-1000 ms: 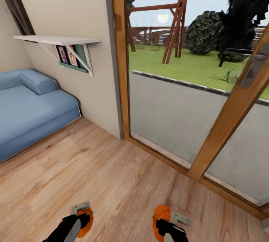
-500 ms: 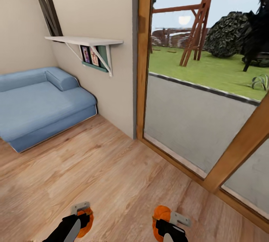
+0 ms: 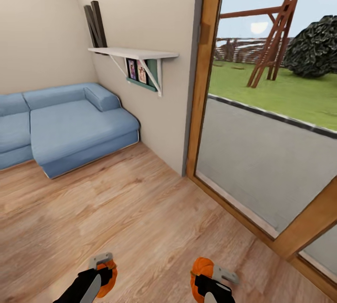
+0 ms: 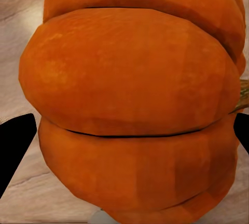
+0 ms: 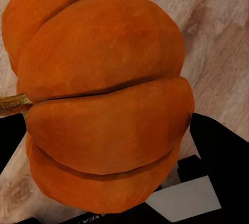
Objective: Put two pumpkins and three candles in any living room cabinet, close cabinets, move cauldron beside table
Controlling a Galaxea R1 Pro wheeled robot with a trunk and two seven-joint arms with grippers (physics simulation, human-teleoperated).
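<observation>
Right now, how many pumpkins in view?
2. One pumpkin is held in the left gripper, the other pumpkin in the right gripper, both low over the wood floor.

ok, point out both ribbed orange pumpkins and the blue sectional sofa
left-tool ribbed orange pumpkin (image 4: pixel 129 110): left wrist view, middle rib
right-tool ribbed orange pumpkin (image 5: pixel 104 105): right wrist view, middle rib
blue sectional sofa (image 3: pixel 75 125): head view, seat cushion

Both arms being held low, forearms side by side, apart. Left gripper (image 3: pixel 106 272) being kept clamped on pumpkin (image 4: pixel 135 105), dark fingers (image 4: pixel 15 141) flanking it. Right gripper (image 3: pixel 206 275) likewise clamped on second pumpkin (image 5: pixel 104 99).
</observation>
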